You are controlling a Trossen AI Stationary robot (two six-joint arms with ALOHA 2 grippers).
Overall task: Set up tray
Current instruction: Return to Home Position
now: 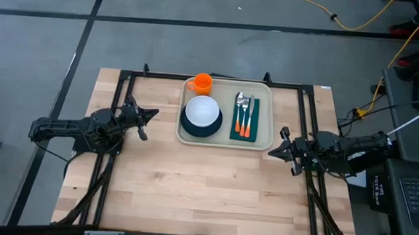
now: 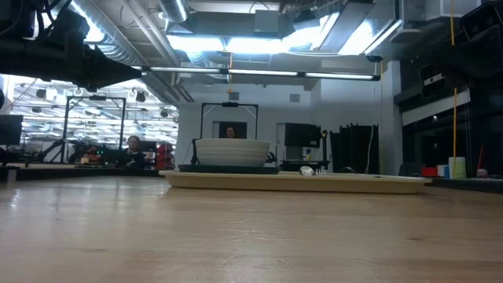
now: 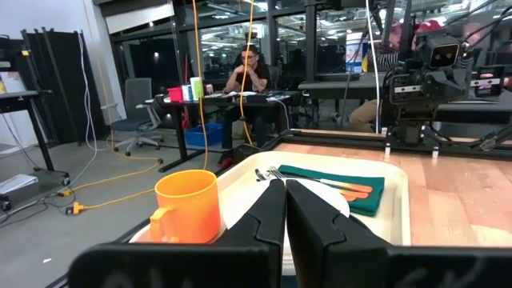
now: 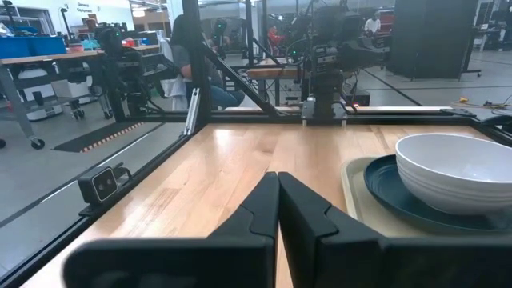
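Observation:
The cream tray (image 1: 262, 139) lies at the table's far middle. On it sit a dark teal plate (image 1: 194, 130) with a white bowl (image 1: 203, 110) on top, an orange cup (image 1: 201, 83) in the far left corner, and a green napkin (image 1: 244, 133) carrying cutlery with orange handles (image 1: 243, 122). My left gripper (image 1: 151, 115) is shut, left of the tray, pointing level at it. My right gripper (image 1: 282, 145) is shut, by the tray's near right corner. Neither touches anything.
A black metal frame (image 1: 306, 90) runs around the far and side edges of the wooden table. Bare wood (image 1: 205, 186) stretches across the near half. People sit at desks in the room beyond the table.

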